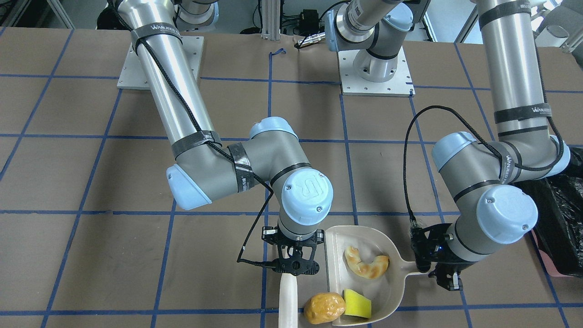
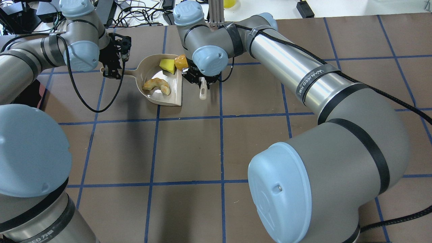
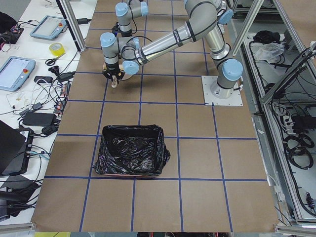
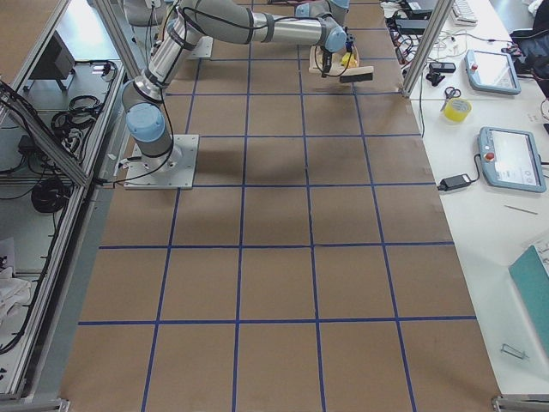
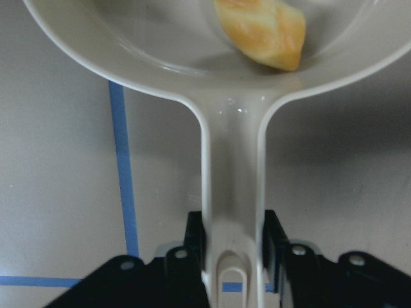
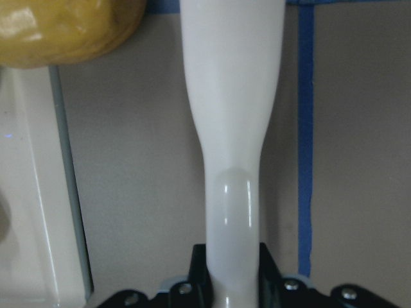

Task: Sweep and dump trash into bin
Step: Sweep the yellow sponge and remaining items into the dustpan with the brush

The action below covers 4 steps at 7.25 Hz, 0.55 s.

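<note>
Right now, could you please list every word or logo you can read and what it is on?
"WANJEED": black strap around the right arm.
"WANJEED": strap around the left arm.
"UR": blue cap on the right wrist.
Tablet screens in the side views: too small to read.

I see left pincer (image 5: 232, 247) clamped on dustpan handle (image 5: 232, 167), wrist low. Right pincer (image 6: 232, 263) pointing down, clamped on brush handle (image 6: 232, 128). Left arm (image 2: 20, 67), right arm (image 2: 303, 77) stretched far forward.
</note>
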Each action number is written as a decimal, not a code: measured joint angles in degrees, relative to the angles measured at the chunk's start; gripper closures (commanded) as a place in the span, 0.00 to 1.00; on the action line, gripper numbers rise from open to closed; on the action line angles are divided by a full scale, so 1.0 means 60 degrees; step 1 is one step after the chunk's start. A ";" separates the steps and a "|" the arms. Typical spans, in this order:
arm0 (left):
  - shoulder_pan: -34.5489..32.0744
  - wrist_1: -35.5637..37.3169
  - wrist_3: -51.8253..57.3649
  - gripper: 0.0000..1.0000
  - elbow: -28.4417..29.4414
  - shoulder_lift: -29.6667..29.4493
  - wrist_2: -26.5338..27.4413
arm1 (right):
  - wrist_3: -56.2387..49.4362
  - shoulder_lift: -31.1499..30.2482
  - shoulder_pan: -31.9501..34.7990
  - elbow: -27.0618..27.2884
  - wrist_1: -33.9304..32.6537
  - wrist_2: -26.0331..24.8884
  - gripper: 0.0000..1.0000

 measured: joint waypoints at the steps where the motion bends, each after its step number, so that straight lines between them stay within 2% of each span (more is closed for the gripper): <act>1: -0.0002 0.0000 -0.0003 1.00 -0.0006 0.0006 -0.0004 | -0.0121 0.0196 0.0000 -0.0220 -0.0007 0.0008 1.00; 4: -0.0004 0.0000 -0.0010 1.00 -0.0054 0.0030 -0.0025 | -0.0383 0.0495 0.0020 -0.0528 -0.0182 0.0200 1.00</act>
